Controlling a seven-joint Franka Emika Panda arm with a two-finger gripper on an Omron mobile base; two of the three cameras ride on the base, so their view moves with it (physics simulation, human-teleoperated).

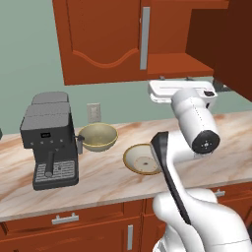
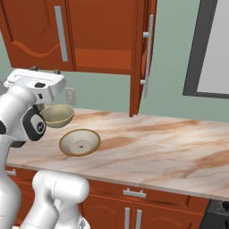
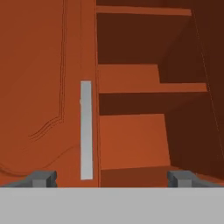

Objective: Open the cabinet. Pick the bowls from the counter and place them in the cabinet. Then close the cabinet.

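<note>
Beige-pink marble counter [image 2: 170,147] is seen running across both base views, with wide bare room toward the right of the right base view. Two bowls rest on it: the deep bowl [image 1: 98,136] and the shallow bowl [image 1: 140,159], close together but apart. Above them, at the top of the frames, the cabinet [image 1: 106,42] is shown with its right door [image 2: 142,58] swung open and its left door shut. The gripper [image 3: 113,178] is held released, jaws spread wide, facing the shelves with nothing grasped, well above the bowls. A coffee machine [image 1: 48,140] is seen just left of the deep bowl.
</note>
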